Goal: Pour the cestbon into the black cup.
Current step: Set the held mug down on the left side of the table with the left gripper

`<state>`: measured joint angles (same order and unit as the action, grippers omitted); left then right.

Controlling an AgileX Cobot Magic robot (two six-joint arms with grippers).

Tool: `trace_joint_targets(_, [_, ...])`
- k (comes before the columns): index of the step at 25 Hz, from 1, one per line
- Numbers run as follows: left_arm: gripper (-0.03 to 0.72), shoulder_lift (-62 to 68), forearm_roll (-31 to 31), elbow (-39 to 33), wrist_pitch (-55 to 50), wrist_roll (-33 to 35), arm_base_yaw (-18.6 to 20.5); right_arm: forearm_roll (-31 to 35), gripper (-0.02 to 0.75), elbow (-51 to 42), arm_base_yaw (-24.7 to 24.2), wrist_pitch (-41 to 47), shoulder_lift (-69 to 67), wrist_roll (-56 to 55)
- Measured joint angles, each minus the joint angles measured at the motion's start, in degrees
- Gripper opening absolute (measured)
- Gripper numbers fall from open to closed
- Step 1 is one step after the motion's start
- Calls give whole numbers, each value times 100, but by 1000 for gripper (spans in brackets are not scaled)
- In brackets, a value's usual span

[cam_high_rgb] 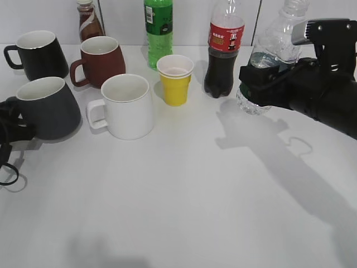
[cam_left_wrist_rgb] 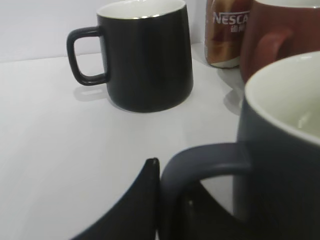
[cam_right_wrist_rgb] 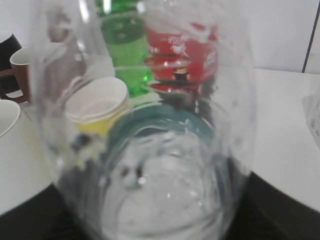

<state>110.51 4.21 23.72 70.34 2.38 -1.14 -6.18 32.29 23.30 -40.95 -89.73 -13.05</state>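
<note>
Clear ribbed plastic identifies the cestbon (cam_high_rgb: 271, 56), pinched at mid-body by the right gripper (cam_high_rgb: 262, 84) at the table's right rear, just beside the cola bottle (cam_high_rgb: 224, 50); its long axis stands near upright, tilted slightly. The black cup (cam_high_rgb: 46, 108) sits at the far left, well apart, and the bottle stays at its place on the right, soon to be let go. The left gripper (cam_left_wrist_rgb: 167, 200) is at the cup's handle (cam_left_wrist_rgb: 200, 165), one finger (cam_left_wrist_rgb: 145, 200) beside the loop; whether it clamps cannot be told.

The right arm (cam_high_rgb: 312, 92) is matte black and blocky, its wrist camera housing (cam_high_rgb: 305, 32) silver-grey with a black body.
</note>
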Motion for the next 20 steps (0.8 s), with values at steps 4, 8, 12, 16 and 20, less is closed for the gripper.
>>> trace_joint_targets(4, [106, 0, 130, -23, -19, -6, 0, 0, 435, 0, 0, 0, 0, 0])
trace_joint_targets(8, [189, 0, 218, -40, -45, -6, 0, 0, 435, 0, 0, 0, 0, 0])
trace_joint_targets(12, [230, -17, 193, -145, 5, -6, 0, 0, 435, 0, 0, 0, 0, 0])
trace_joint_targets(16, [238, -134, 193, -237, -37, -6, 0, 0, 435, 0, 0, 0, 0, 0])
trace_joint_targets(20, [238, -345, 200, -334, -73, -6, 0, 0, 435, 0, 0, -1, 0, 0])
